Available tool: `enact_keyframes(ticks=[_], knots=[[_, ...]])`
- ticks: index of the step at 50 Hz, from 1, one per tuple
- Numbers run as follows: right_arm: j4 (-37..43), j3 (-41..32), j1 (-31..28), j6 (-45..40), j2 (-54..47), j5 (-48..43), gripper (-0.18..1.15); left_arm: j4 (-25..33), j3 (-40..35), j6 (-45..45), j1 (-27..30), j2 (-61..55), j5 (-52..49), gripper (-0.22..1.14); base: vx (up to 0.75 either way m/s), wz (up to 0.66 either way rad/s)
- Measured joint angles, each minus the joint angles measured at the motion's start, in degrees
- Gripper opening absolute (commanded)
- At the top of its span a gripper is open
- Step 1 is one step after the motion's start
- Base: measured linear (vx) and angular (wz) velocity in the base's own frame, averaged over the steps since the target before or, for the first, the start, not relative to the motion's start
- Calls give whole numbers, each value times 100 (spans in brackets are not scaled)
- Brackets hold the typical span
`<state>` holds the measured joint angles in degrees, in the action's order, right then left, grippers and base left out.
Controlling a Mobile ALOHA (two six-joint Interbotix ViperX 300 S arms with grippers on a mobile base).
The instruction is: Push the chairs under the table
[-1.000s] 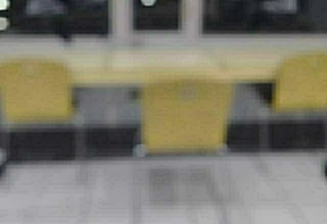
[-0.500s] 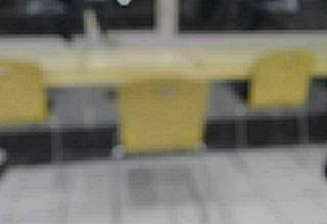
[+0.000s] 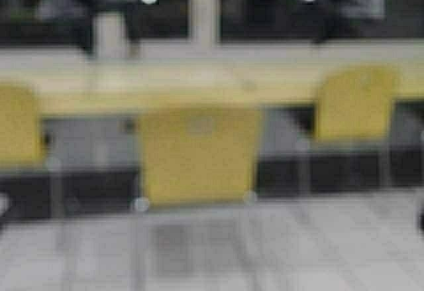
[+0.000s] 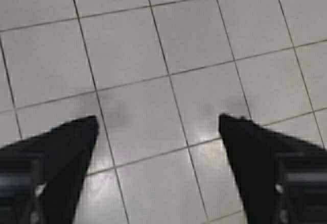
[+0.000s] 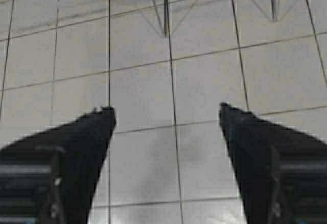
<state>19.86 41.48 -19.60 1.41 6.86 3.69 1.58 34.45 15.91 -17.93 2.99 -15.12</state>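
Chairs at three stations along the front edge of the table [image 3: 199, 82]. The middle chair [image 3: 199, 155] stands out from that edge, its backrest wholly in front of it and its chrome feet on the tiled floor [image 3: 265, 244]; by appearance it remains to be pushed in. The right-hand chair [image 3: 354, 105] sits higher and closer to the edge, seemingly tucked further under; the left-hand chair [image 3: 16, 125], cut by the frame, cannot be judged. Left gripper [image 4: 158, 122] is spread wide above bare tiles, holding and touching nothing. Right gripper [image 5: 166, 113] is likewise spread and empty, with thin chair legs [image 5: 164, 9] on the floor beyond it.
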Motion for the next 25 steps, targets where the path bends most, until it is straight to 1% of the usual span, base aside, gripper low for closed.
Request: enact_keyframes(ticks=[25], knots=[[35, 18, 176, -193, -9, -18, 95, -18, 0, -105, 26, -35, -26, 101, 29, 2]])
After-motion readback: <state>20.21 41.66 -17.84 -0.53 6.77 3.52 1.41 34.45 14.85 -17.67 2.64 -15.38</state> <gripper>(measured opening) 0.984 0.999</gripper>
